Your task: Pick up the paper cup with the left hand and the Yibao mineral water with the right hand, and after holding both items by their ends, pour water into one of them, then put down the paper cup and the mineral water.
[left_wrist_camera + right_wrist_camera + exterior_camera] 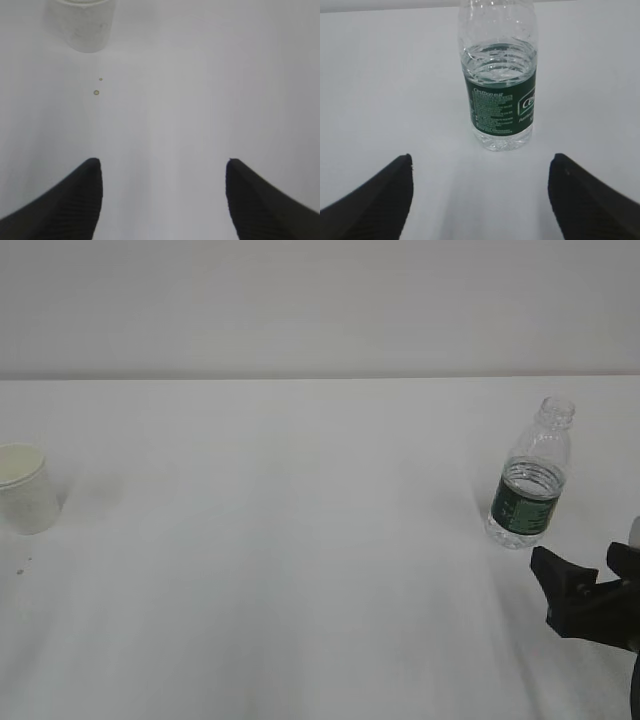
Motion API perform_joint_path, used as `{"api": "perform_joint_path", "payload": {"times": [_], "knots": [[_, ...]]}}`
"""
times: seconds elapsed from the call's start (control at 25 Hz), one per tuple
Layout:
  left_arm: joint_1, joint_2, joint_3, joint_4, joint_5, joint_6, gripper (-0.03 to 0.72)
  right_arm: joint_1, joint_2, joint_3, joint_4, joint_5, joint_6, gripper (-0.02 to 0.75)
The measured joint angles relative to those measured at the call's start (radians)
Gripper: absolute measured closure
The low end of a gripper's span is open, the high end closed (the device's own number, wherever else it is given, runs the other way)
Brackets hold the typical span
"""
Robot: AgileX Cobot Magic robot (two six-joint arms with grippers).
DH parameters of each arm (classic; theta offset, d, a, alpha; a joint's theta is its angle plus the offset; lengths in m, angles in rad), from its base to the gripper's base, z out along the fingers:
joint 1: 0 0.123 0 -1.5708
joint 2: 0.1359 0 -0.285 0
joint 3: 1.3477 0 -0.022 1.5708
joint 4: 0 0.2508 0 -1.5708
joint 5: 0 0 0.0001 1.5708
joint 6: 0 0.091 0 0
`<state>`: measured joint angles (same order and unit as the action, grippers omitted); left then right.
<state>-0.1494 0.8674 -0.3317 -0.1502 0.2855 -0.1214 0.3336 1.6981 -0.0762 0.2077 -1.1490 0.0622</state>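
Note:
The white paper cup (25,488) stands upright at the far left of the white table; its lower part shows at the top left of the left wrist view (84,24). My left gripper (162,165) is open and empty, well short of the cup, and is out of the exterior view. The Yibao mineral water bottle (530,478), clear with a dark green label and no cap, stands upright at the right. It shows in the right wrist view (500,80). My right gripper (481,162) is open and empty just in front of it, seen also in the exterior view (580,562).
The white table (300,570) fills the view, with a pale wall behind its far edge. Two small specks (96,92) lie on the table in front of the cup.

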Motion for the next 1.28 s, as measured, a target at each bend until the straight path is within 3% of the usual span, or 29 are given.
{"api": "perform_joint_path", "payload": {"times": [0.24,0.64,0.92,1.28], "knots": [[-0.011,0.054,0.151,-0.107,-0.286,0.000,0.124,0.000,0.000,0.000,-0.006,0.000,0.000,0.108],[-0.162,0.194,0.326,-0.044,-0.739,0.000,0.124,0.000,0.000,-0.001,-0.014,0.000,0.000,0.125],[-0.168,0.425,0.338,-0.042,-0.955,0.060,0.124,0.000,0.000,-0.001,-0.018,0.000,0.000,0.139],[-0.168,0.723,0.336,-0.187,-1.390,0.121,0.125,0.000,0.000,-0.001,-0.019,0.000,0.000,0.144]]}}
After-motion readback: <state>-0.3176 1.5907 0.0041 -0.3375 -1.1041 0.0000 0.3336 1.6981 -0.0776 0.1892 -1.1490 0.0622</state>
